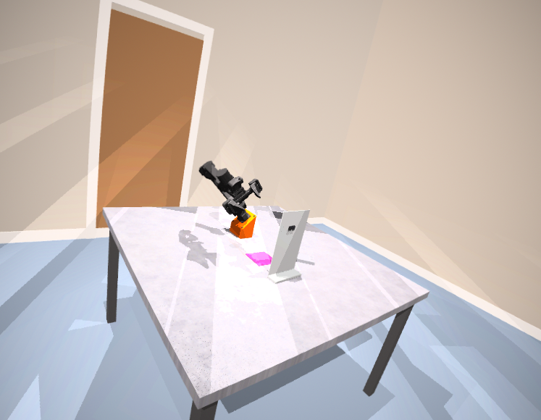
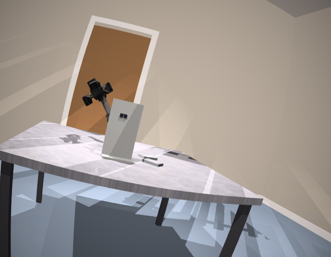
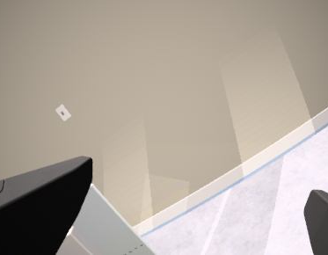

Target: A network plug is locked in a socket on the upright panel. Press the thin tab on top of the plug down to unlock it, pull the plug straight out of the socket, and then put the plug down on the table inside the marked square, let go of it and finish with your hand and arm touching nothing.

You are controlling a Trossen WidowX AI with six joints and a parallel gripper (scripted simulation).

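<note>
The upright panel [image 1: 284,253] [image 2: 118,141] [image 3: 105,217] is pale grey and stands on a flat foot. Small dark socket parts [image 1: 290,229] [image 2: 123,115] show high on it. The plug and its tab cannot be made out; the panel side facing the arm is hidden in the top and exterior views. The marked square [image 1: 258,258] is magenta and lies flat between the panel and the arm's base, with its right edge beside the panel; I see no plug on it. My gripper [image 1: 252,202] [image 2: 98,94] [image 3: 201,186] is open, with nothing between its fingers, up in the air on the arm's side of the panel.
The orange arm base [image 1: 242,227] stands on the table [image 1: 243,342] [image 2: 187,177] behind the square. A light bar [image 2: 152,162] lies on the table right of the panel in the exterior view. A wall plate [image 3: 62,112] shows in the wrist view.
</note>
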